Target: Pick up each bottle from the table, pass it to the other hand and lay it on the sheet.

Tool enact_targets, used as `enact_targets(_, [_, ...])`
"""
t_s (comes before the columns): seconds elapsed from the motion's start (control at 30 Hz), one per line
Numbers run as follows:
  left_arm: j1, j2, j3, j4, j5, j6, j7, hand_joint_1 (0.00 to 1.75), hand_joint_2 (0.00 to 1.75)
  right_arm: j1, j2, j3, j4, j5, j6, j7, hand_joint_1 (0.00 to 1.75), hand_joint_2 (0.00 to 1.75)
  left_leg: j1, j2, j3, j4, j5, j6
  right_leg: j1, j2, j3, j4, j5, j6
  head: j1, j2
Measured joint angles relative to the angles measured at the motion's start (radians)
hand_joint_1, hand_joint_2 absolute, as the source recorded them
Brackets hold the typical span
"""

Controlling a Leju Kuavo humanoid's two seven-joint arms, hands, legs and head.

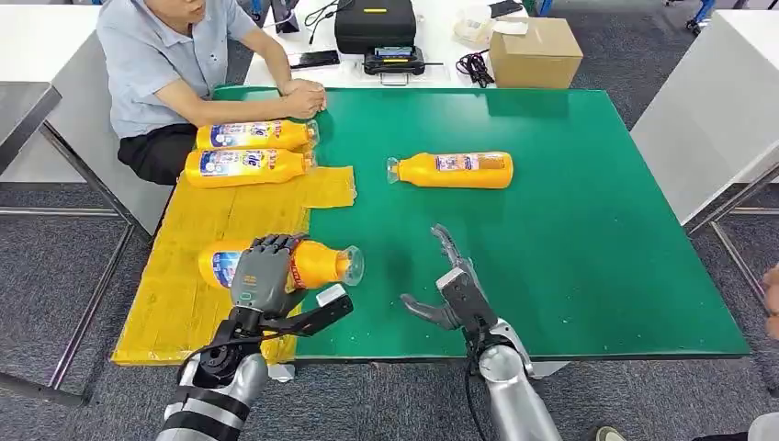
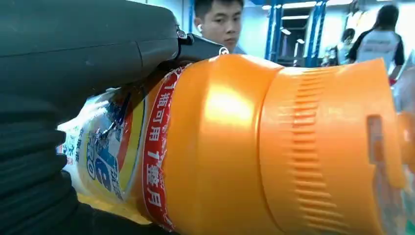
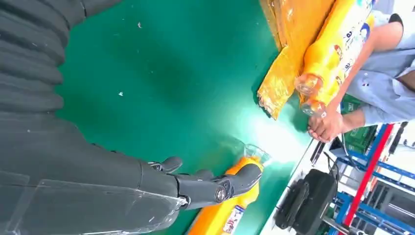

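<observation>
My left hand (image 1: 265, 276) grips an orange bottle (image 1: 312, 264) lying on its side over the near part of the yellow sheet (image 1: 230, 216), its clear cap pointing right over the green table. Up close, the same bottle (image 2: 235, 147) shows my dark fingers (image 2: 88, 54) wrapped over its label. Two more orange bottles (image 1: 254, 135) (image 1: 246, 167) lie side by side at the sheet's far end. A further bottle (image 1: 455, 170) lies on the green table (image 1: 570, 230), also seen as the orange bottle (image 3: 225, 215) beyond my fingers. My right hand (image 1: 455, 289) hovers open over the table, holding nothing.
A person in a blue shirt (image 1: 161, 55) sits at the far left corner with hands (image 1: 303, 96) resting on the table edge. A cardboard box (image 1: 535, 50) and a black case (image 1: 375, 26) stand on the white table behind.
</observation>
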Motion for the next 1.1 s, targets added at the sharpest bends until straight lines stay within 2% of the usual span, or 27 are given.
enact_targets(0.1, [-0.021, 0.008, 0.018, 0.051, -0.036, -0.01, 0.029, 1.73, 1.75, 0.001, 0.0, 0.0, -0.005, 0.003, -0.001, 0.0, 0.0, 1.75, 0.0, 0.0, 0.0, 0.0, 0.0, 0.0, 0.0, 0.0, 0.0, 0.0, 0.0, 0.0, 0.0, 0.0])
enact_targets(0.17, [-0.044, 0.017, 0.031, 0.108, -0.058, -0.008, 0.052, 1.26, 1.75, 0.001, 0.0, 0.0, -0.005, 0.003, -0.001, -0.003, 0.0, 1.75, 0.0, 0.0, 0.0, 0.0, 0.0, 0.0, 0.0, 0.0, 0.0, 0.0, 0.0, 0.0, 0.0, 0.0])
enact_targets(0.37, [-0.098, 0.037, 0.064, 0.24, -0.086, -0.003, 0.073, 1.26, 1.75, 0.001, 0.001, 0.0, -0.005, -0.001, 0.002, -0.009, 0.0, 1.75, 0.0, 0.0, 0.0, 0.0, 0.0, 0.0, 0.0, 0.0, 0.0, 0.001, 0.0, 0.0, 0.0, 0.0])
enact_targets(0.4, [-0.105, 0.039, 0.066, 0.254, -0.087, -0.001, 0.074, 1.08, 1.75, 0.001, 0.001, 0.0, -0.005, -0.001, 0.002, -0.009, 0.0, 1.75, 0.0, 0.0, 0.0, 0.0, 0.0, 0.0, 0.0, 0.0, 0.0, 0.001, 0.0, 0.0, 0.0, 0.0])
enact_targets(0.43, [-0.11, 0.04, 0.066, 0.265, -0.087, -0.001, 0.074, 0.4, 1.75, 0.001, 0.001, 0.0, -0.005, -0.002, 0.002, -0.009, 0.0, 1.75, 0.0, 0.0, 0.0, 0.0, 0.0, 0.0, 0.0, 0.0, 0.0, 0.001, 0.0, 0.0, 0.0, 0.0])
enact_targets(0.47, [-0.114, 0.041, 0.066, 0.274, -0.088, -0.001, 0.074, 0.12, 1.75, 0.001, 0.001, 0.0, -0.005, -0.001, 0.002, -0.009, 0.0, 1.75, 0.0, 0.0, 0.0, 0.0, 0.0, 0.0, 0.0, 0.0, 0.0, 0.001, 0.0, 0.0, 0.0, 0.0])
enact_targets(0.5, [-0.118, 0.043, 0.066, 0.281, -0.088, -0.001, 0.074, 0.0, 1.75, 0.001, 0.001, 0.0, -0.005, -0.001, 0.002, -0.009, 0.0, 1.75, 0.0, 0.0, 0.0, 0.0, 0.0, 0.0, 0.0, 0.0, 0.0, 0.001, 0.0, 0.0, 0.0, 0.0])
enact_targets(1.1, [-0.218, 0.052, 0.066, 0.462, -0.088, -0.085, 0.098, 0.0, 1.75, -0.011, -0.005, -0.001, 0.023, -0.01, 0.009, -0.02, 0.0, 1.75, 0.0, -0.003, 0.008, 0.0, 0.001, -0.001, 0.0, -0.003, 0.008, 0.001, 0.0, 0.0, 0.0, 0.0])
